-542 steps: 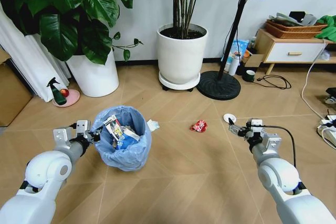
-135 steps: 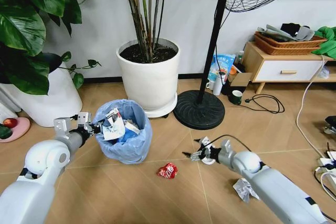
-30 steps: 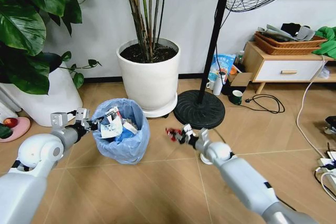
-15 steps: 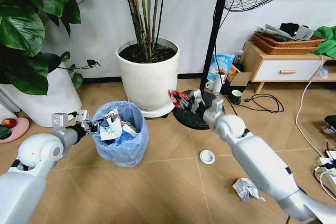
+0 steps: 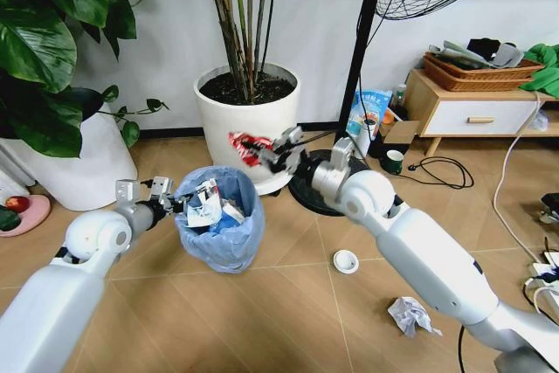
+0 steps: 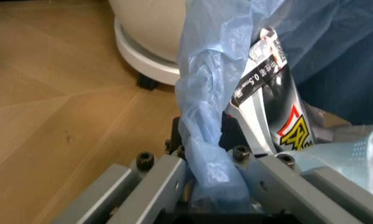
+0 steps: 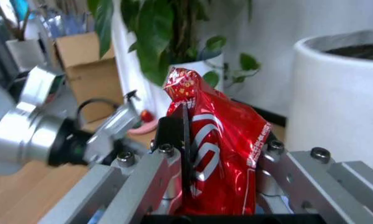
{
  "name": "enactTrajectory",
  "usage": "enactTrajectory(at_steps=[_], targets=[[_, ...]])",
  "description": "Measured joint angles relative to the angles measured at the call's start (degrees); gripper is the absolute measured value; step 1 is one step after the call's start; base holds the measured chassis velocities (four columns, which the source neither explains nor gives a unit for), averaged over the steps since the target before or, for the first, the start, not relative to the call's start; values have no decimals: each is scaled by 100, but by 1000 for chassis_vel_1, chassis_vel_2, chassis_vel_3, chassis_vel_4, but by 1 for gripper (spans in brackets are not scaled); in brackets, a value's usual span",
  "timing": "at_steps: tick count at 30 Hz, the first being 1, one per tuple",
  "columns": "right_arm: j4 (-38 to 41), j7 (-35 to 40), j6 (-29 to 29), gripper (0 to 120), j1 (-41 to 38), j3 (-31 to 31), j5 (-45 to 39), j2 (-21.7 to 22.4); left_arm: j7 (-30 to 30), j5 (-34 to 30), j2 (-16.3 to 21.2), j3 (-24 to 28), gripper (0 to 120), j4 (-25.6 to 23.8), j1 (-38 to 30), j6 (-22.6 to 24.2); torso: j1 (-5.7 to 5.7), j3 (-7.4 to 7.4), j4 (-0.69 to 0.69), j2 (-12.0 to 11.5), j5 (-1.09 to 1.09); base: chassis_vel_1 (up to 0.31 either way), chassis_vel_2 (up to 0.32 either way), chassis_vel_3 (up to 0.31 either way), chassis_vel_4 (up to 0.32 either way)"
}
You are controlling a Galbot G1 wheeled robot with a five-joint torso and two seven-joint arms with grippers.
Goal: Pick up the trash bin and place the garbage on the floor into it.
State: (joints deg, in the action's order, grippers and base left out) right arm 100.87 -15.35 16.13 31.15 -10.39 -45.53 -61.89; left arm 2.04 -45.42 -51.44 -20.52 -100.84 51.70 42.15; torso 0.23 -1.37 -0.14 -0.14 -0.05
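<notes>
The trash bin (image 5: 218, 233), lined with a light blue bag, hangs just off the floor (image 5: 288, 321) and holds several packets. My left gripper (image 5: 168, 204) is shut on its rim; the left wrist view shows the blue bag (image 6: 205, 140) pinched between the fingers. A red snack wrapper (image 5: 244, 148) is held above the bin's far rim, with my right gripper (image 5: 262, 155) shut on it. The right wrist view has the red wrapper (image 7: 221, 149) clamped between the fingers. A crumpled white paper ball (image 5: 408, 314) and a small white disc (image 5: 346, 261) lie on the floor to the right.
A large white plant pot (image 5: 247, 133) stands right behind the bin. A fan's black base (image 5: 325, 185) sits beside it. Another white pot (image 5: 70, 168) is at the left. A wooden cabinet (image 5: 476, 102) and cables (image 5: 445, 172) are at the far right.
My right arm has swung left with the red wrapper, from over the fan base to above the bin. The bin has shifted slightly right with my left gripper.
</notes>
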Motion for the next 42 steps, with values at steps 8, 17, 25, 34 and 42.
enactTrajectory(at_steps=[8, 17, 25, 34, 42], targets=[[-2, 16, 60, 22, -89, -362, 187, -122, -35, 0, -39, 52, 0, -3, -40, 0, 0, 0, 3, 0, 0, 0, 0, 0, 0], [-151, 26, 34, 56, -89, -509, 396, -190, -42, 0, -37, 41, 0, -75, -31, 0, 0, 0, 2, 0, 0, 0, 0, 0, 0], [-241, 28, -2, 81, -96, -538, 438, -205, -44, 2, -44, 36, 0, -126, -17, 0, 0, 0, 1, 0, 0, 0, 0, 0, 0], [-292, 41, -25, 100, -133, -516, 467, -212, -45, 1, -20, 33, 0, -164, -29, -2, 0, 0, 1, 0, 0, 0, 0, 0, 0], [-307, 41, -39, 100, -180, -471, 501, -98, -43, 2, -9, 11, 0, -166, -24, -2, 0, 0, 1, 0, 0, 0, 0, 0, 0]])
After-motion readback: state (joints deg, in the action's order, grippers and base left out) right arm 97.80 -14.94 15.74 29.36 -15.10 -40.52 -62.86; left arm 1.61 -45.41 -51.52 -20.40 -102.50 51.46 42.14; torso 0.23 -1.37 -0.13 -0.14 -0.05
